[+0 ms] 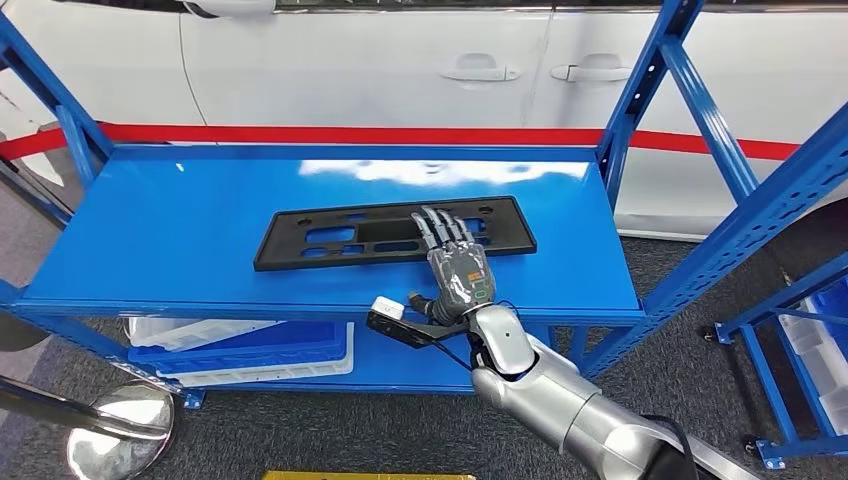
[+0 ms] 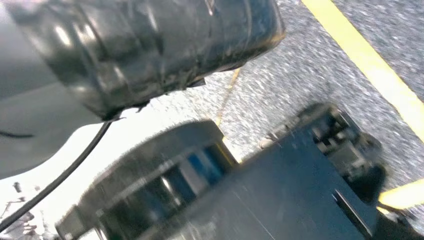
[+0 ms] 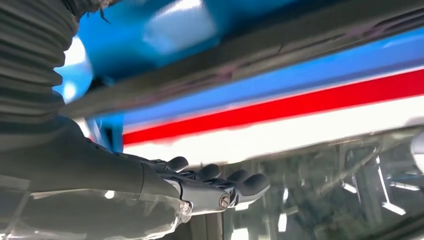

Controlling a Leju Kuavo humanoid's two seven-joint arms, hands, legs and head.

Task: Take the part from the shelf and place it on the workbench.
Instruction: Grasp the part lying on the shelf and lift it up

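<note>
I have the right hand (image 1: 458,262) flat and open, fingers held above the part (image 1: 330,235) toward its 3 o'clock end, gripping nothing, presumably to drag it off mid-shelf (image 1: 150,230); left hand's state I cannot tell.
</note>
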